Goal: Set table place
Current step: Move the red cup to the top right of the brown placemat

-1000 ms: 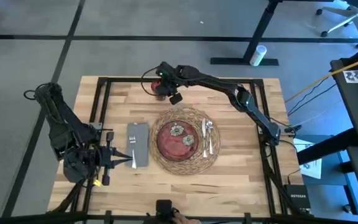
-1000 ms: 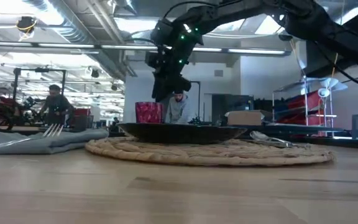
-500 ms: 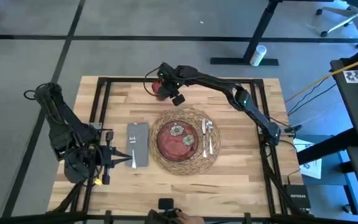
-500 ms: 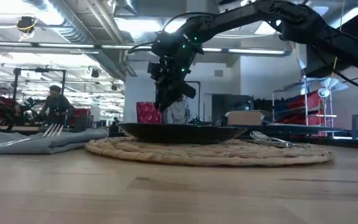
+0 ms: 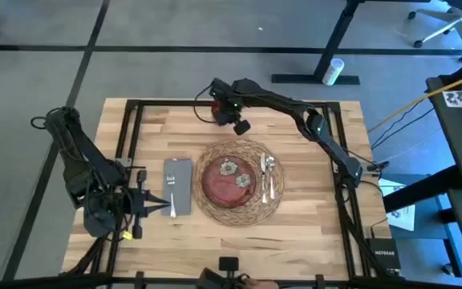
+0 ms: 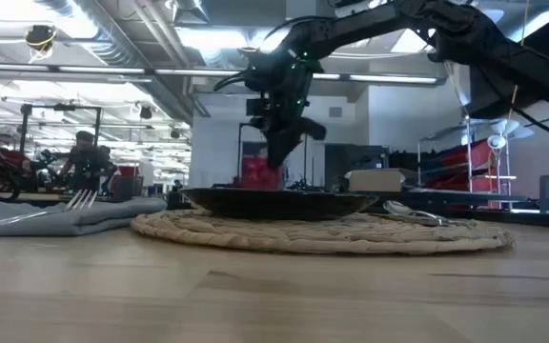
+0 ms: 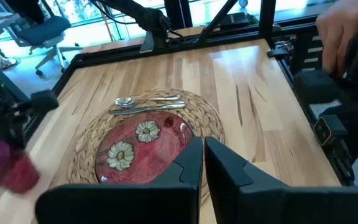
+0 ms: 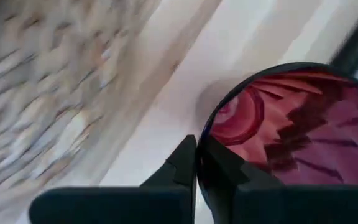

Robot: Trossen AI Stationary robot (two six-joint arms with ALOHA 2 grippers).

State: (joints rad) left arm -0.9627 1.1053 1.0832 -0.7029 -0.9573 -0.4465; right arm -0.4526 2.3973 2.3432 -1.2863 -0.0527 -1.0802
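Pinching red cup rim, right fingers

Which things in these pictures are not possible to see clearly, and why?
- Red cup: mostly covered by the right gripper in the high view.
- Mat: motion-blurred in the right wrist view.
- Plate: low view shows only its rim, edge-on.
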